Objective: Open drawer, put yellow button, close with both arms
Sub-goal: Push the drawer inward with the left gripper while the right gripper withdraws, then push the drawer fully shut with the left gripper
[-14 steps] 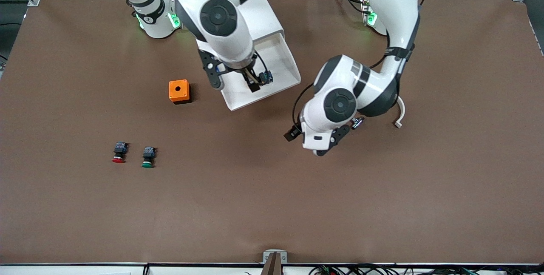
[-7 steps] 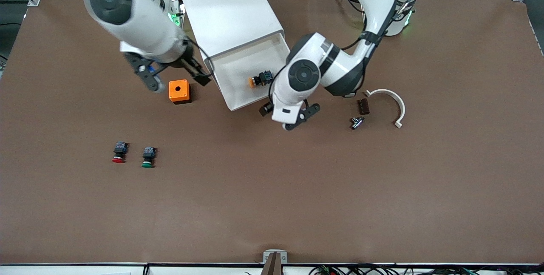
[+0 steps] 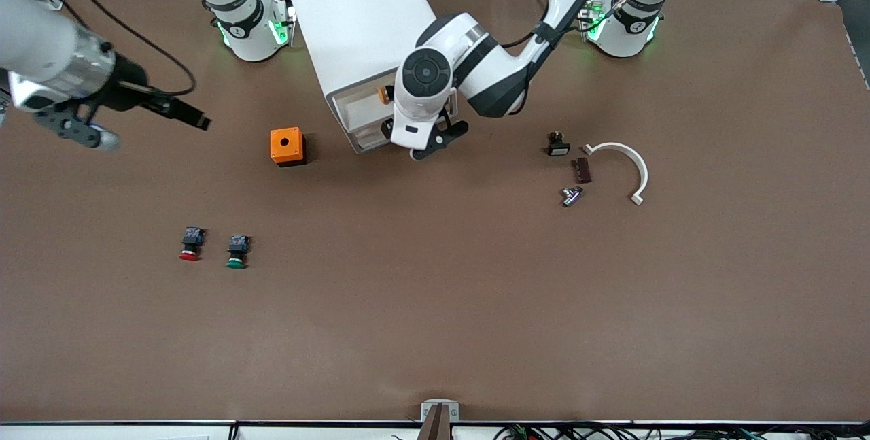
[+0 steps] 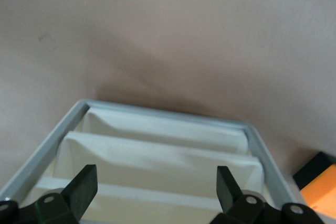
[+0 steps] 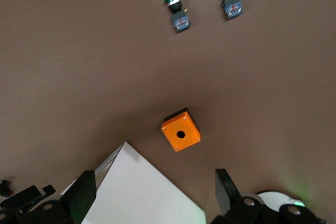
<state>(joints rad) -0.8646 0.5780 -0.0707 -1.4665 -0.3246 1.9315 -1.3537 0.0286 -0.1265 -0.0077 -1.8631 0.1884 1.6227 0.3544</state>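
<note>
The white cabinet [image 3: 360, 25] stands between the arm bases. Its top drawer [image 3: 358, 113] sticks out only a little, and the yellow button [image 3: 385, 93] peeps out of it at the cabinet's edge. My left gripper [image 3: 421, 144] is right at the drawer's front, open and holding nothing. In the left wrist view it [image 4: 156, 187] looks down the stacked drawer fronts [image 4: 157, 156]. My right gripper [image 3: 155, 132] hangs open and empty over the table at the right arm's end. In the right wrist view it [image 5: 155, 188] is over the table beside the cabinet.
An orange box [image 3: 286, 145] sits beside the cabinet toward the right arm's end. A red button [image 3: 190, 244] and a green button [image 3: 236, 251] lie nearer the front camera. A white curved piece [image 3: 631, 153] and three small parts [image 3: 571, 171] lie toward the left arm's end.
The drawer has slid most of the way into the cabinet with my left gripper following its front. My right arm has swung away from the drawer to its own end of the table.
</note>
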